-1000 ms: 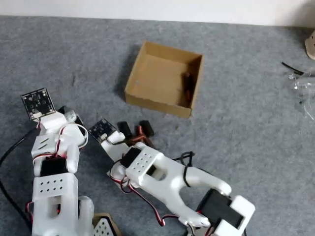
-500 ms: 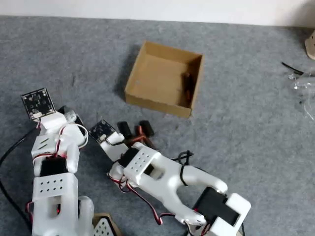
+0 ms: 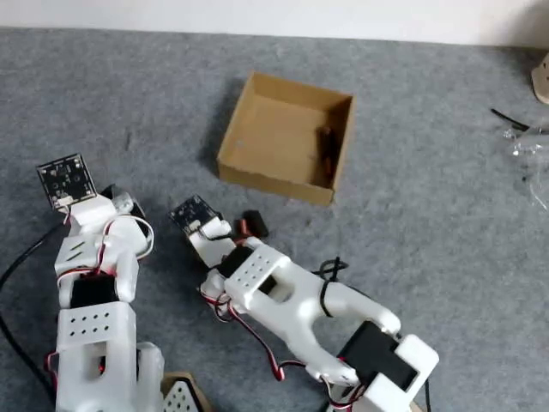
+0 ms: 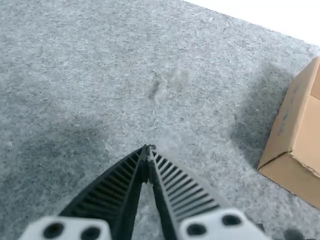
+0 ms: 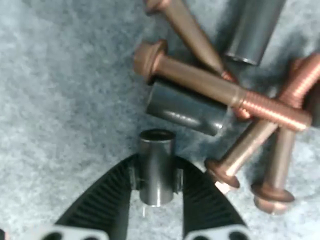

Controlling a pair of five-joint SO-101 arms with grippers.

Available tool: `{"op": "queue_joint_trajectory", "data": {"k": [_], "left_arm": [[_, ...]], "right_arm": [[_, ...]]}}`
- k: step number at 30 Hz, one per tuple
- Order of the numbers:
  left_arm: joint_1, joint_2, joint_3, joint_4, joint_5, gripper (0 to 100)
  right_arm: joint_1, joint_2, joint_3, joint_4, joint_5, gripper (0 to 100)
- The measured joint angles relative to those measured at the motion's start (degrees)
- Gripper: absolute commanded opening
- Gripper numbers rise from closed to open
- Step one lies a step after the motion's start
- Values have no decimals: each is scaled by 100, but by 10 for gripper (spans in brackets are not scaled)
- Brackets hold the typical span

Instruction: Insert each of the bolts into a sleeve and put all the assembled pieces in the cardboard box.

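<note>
The right tool (image 5: pixel 156 175) has edged forward over the bolts (image 5: pixel 200 79) heaped before the cardboard box (image 3: pixel 274 180), near the bench's (image 3: pixel 429 215) front-left, and grips one sleeve (image 5: pixel 157 160), ready for mating, while the left tool (image 4: pixel 148 152) sits closed.

The right arm (image 3: pixel 296 305) leans low over the grey surface (image 3: pixel 429 223), its jaws hidden under its wrist; a dark sleeve (image 3: pixel 255 223) and a copper bolt (image 3: pixel 243 228) lie side by side just beside those jaws; the cardboard box (image 3: pixel 257 176) stands open near them, a dark piece (image 3: pixel 327 148) lying inside along one wall; the left arm (image 3: pixel 93 283) sits beside the right, its jaws well apart from the box; clear plastic (image 3: pixel 525 142) lies far from both jaws.
</note>
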Motion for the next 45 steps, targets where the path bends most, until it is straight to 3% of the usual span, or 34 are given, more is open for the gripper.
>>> {"op": "queue_joint_trajectory", "data": {"k": [8,12,22,26,30,35,40,45], "left_arm": [[53,0,0,0,0,5],[352,0,-53,229,97,5],[563,141,-1204,2110,273,7],[993,976,-1547,2189,281,7],[1073,2629,-2312,2259,281,7],[1345,4747,-3464,3068,299,5],[1881,5292,-3745,3895,316,5],[1881,5292,-3815,3851,1257,5]], "right_arm": [[18,-360,-105,818,0,5],[440,-1231,-97,1310,0,4],[2057,-2321,246,1855,352,4],[2277,-2321,369,1855,360,4],[2611,-2321,369,1855,387,4],[2743,-2321,369,1846,404,4],[2760,-2321,378,1582,545,4],[2769,-2321,378,1574,695,4]]}}
